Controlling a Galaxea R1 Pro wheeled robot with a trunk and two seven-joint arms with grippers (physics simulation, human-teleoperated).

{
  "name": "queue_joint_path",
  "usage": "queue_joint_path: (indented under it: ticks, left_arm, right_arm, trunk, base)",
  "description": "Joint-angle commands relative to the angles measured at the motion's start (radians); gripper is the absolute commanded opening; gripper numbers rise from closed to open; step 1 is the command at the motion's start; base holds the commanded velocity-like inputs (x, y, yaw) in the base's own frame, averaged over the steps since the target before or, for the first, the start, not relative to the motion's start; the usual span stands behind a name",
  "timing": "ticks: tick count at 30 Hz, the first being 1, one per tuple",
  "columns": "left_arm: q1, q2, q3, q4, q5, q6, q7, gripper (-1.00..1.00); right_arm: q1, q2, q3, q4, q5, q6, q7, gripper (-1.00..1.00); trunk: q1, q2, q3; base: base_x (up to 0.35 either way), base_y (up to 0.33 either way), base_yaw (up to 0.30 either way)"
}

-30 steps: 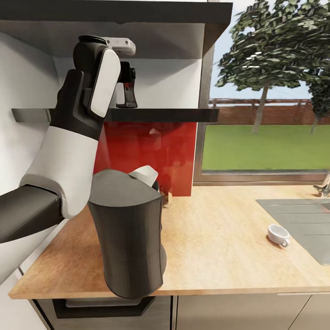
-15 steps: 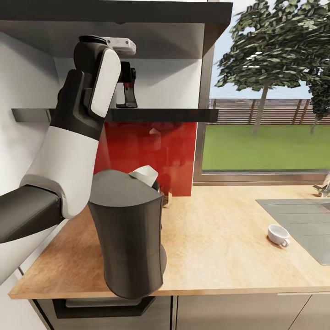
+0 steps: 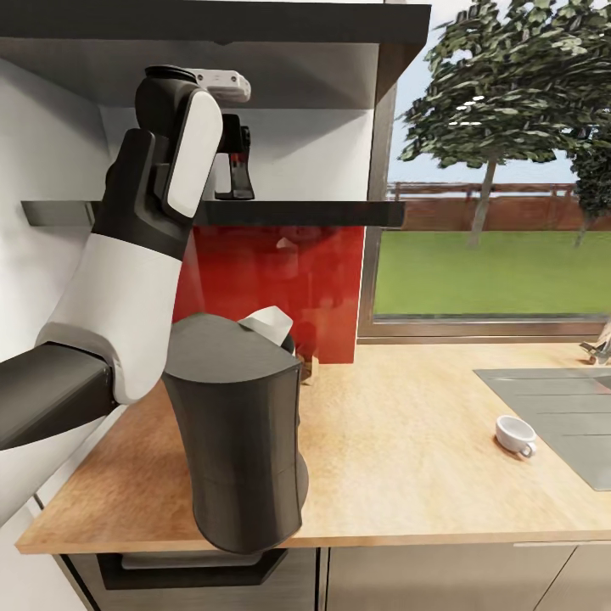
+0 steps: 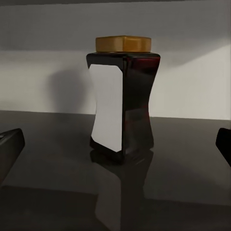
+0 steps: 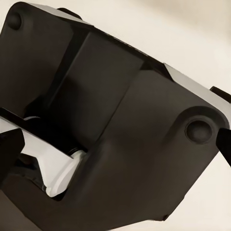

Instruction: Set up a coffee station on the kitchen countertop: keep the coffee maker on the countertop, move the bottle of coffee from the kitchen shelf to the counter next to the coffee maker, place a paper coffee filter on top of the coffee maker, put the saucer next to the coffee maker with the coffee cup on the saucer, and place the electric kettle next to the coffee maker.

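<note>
1. We see the bottle of coffee (image 4: 122, 98) upright on the kitchen shelf (image 4: 115, 192) at centre frame in the left wrist view, white label angled left.
2. The left gripper (image 3: 240, 174) shows spread fingertips (image 4: 9, 147) at both edges, holding nothing.
3. In the head view, lower centre, the coffee maker (image 3: 238, 433) stands on the kitchen countertop (image 3: 399, 458).
4. We can tell the right gripper is open.

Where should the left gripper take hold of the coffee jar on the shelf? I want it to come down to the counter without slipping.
Probably at the narrow waist of the coffee jar, below its golden cap. The jar stands upright on the black shelf and pinches in at mid-height. Come in level from the front, as the left gripper already faces it, open, with a finger on each side.
</note>
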State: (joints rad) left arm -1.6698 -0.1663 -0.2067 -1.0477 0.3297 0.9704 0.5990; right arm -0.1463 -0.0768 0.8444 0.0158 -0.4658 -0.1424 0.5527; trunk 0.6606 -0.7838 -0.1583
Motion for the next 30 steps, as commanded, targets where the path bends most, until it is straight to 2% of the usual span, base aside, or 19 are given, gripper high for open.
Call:
queue_joint_path:
  ticks: [1,5,30]
  left_arm:
    - [-0.001,0.003,-0.002,-0.001,0.011,0.002,0.010,1.00]
    - [-0.001,0.009,-0.002,-0.001,0.011,0.002,0.010,1.00]
    - [-0.001,0.013,-0.002,-0.002,0.011,0.002,0.011,1.00]
  right_arm:
    - [0.000,0.000,0.008,0.002,-0.008,-0.005,0.004,1.00]
    - [0.001,0.000,0.008,0.002,-0.008,-0.005,0.004,1.00]
    - [0.002,0.000,0.008,0.003,-0.008,-0.005,0.004,1.00]
  trunk:
    - [0.000,-0.001,-0.002]
    - [0.016,-0.029,-0.014]
    - [0.016,-0.029,-0.014]
  base:
    - [0.000,0.000,0.000]
    - [0.000,0.000,0.000]
    - [0.000,0.000,0.000]
